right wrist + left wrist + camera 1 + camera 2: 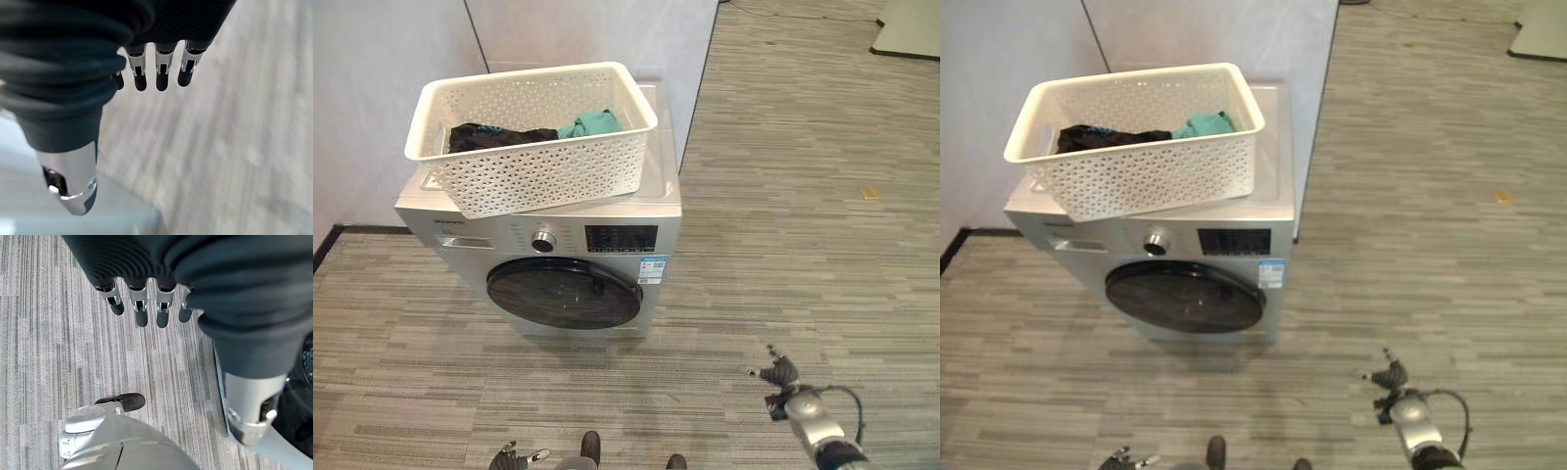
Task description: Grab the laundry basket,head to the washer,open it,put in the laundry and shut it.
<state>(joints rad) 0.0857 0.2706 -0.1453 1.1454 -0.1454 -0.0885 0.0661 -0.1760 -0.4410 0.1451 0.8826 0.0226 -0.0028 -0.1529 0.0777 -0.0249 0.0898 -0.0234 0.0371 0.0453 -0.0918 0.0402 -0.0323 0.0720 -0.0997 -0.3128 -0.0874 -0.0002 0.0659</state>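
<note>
Basket [533, 137] atop washer [558, 264]; wrist views: straight fingers [142, 316] over floor [44, 333].

Cream perforated basket [538, 157], black [494, 135] & teal laundry [592, 123]; silver washer [656, 220], grey-striped floor [803, 196].

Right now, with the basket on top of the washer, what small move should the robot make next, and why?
Probably raise the right hand toward the washer door. The door looks shut, the laundry basket already rests on the washer with dark and teal clothes inside, and both hands hang low and open, the left hand too, holding nothing.
</note>
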